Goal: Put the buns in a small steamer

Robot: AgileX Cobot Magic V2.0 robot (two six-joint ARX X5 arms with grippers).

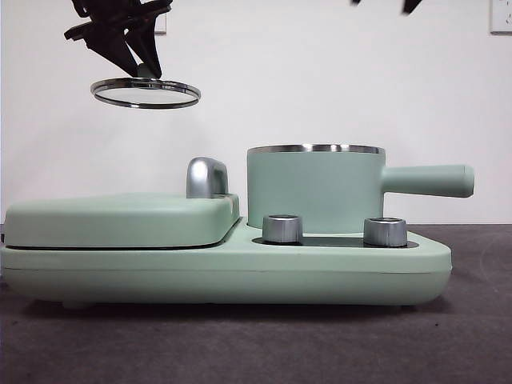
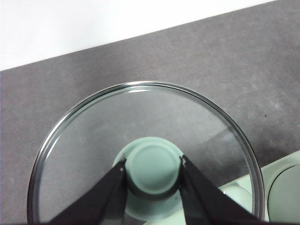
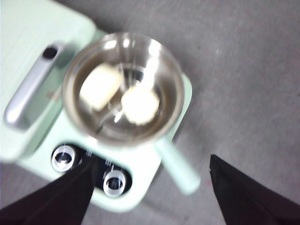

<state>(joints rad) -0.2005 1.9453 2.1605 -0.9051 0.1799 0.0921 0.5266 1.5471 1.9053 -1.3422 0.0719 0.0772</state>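
The small steamer (image 1: pixel 316 192), a mint-green pot with a steel rim and side handle, stands lidless on the cooker's right side. In the right wrist view both buns lie inside the steamer (image 3: pixel 168 79): the oblong bun (image 3: pixel 99 86) and the round bun (image 3: pixel 139 104) side by side. My left gripper (image 2: pixel 153 169) is shut on the green knob of the glass lid (image 1: pixel 145 92) and holds it high at the upper left, clear of the pot. My right gripper (image 3: pixel 150 187) is open and empty, high above the steamer.
The mint-green cooker base (image 1: pixel 240 272) carries a flat grill cover (image 1: pixel 120 220) with a chrome handle (image 1: pixel 206 177) on its left side and two steel dials (image 1: pixel 282 228) in front. Dark grey tabletop (image 1: pixel 256 344) surrounds it, with a white wall behind.
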